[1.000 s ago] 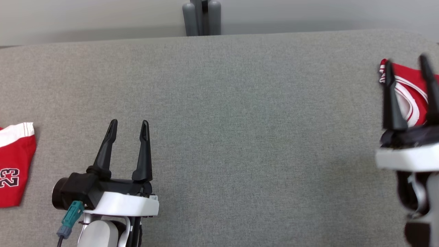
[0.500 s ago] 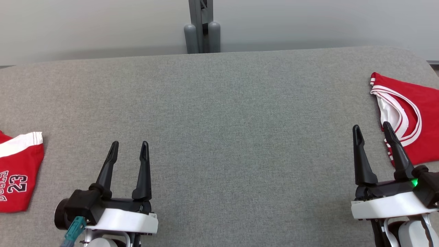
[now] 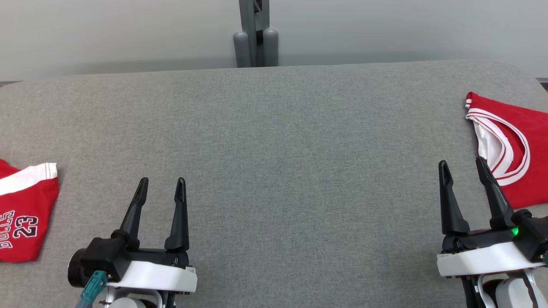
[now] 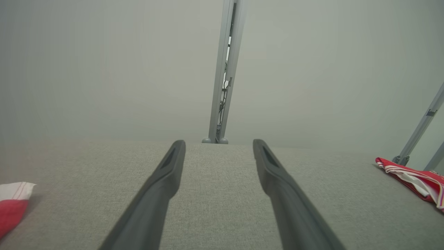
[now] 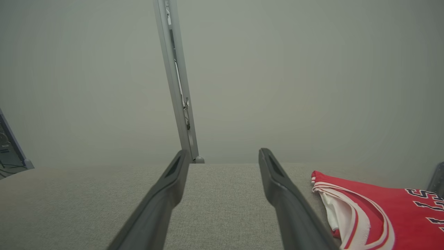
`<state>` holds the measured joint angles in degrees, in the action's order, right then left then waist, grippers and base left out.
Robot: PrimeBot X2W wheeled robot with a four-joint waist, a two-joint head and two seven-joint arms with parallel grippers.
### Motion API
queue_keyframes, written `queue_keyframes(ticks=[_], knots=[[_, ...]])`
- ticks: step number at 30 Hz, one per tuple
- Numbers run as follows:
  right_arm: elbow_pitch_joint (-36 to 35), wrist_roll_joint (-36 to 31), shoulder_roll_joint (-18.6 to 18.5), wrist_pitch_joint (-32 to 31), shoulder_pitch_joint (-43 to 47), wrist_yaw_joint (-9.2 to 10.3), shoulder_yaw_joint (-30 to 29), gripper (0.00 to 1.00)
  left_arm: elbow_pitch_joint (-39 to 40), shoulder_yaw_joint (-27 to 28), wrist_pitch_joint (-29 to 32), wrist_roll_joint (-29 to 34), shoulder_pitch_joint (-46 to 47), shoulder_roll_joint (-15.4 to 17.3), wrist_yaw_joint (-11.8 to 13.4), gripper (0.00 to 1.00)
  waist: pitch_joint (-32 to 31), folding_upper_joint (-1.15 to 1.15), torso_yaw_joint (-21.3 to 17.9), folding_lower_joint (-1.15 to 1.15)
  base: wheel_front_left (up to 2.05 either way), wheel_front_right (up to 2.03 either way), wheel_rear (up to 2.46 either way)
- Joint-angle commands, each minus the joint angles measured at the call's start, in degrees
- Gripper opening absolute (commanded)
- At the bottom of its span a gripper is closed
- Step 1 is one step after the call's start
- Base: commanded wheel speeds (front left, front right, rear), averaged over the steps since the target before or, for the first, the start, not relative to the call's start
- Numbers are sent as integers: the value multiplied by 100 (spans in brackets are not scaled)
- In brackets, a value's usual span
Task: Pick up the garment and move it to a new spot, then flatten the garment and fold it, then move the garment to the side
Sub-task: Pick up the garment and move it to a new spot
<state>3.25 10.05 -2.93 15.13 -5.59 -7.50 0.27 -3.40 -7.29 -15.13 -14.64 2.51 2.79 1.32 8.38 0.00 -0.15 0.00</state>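
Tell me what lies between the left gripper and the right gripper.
Only bare grey tabletop: in the head view the stretch from the left gripper to the right gripper holds nothing.

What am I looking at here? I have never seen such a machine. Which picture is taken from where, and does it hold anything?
This is a two-armed robot at a grey fabric table. The head view is from a camera on its head, looking down. The dark forks are its hands: the left gripper and the right gripper, each with two long fingers. The two wrist views are from cameras on the wrists, each looking along its own fingers. Both grippers are open and hold nothing. A red jersey lies at the table's right edge, beside the right gripper. Another red garment, marked 23, lies at the left edge. A grey post stands behind the table.
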Motion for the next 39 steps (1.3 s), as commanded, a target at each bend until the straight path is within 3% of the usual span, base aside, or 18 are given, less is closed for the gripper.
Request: queue_keyframes(ticks=[1, 8, 16, 27, 39], knots=[[12, -23, -10, 0, 15, 2, -23, 100, -5, 19, 2, 38, -3, 24, -15, 100, 19, 0, 30, 0, 0, 0, 0], [-32, 6, -9, 0, -5, 2, -2, 100, -21, -53, 2, 9, 125, 23, -6, 100, 94, 0, 358, 0, 0, 0, 0], [-42, -96, -46, 0, -105, 2, 263, 100, 35, -82, 2, -92, 97, 24, 98, 100, 193, 0, 1269, 0, 0, 0, 0], [78, 3, -74, 0, 10, 2, 541, 100, 111, 167, 2, -104, -253, 23, 102, 100, -84, 0, 2228, 0, 0, 0, 0], [248, 29, -135, 0, 155, 2, 857, 100, 135, 295, 2, -149, -546, 23, 102, 100, -354, 0, 2761, 0, 0, 0, 0]])
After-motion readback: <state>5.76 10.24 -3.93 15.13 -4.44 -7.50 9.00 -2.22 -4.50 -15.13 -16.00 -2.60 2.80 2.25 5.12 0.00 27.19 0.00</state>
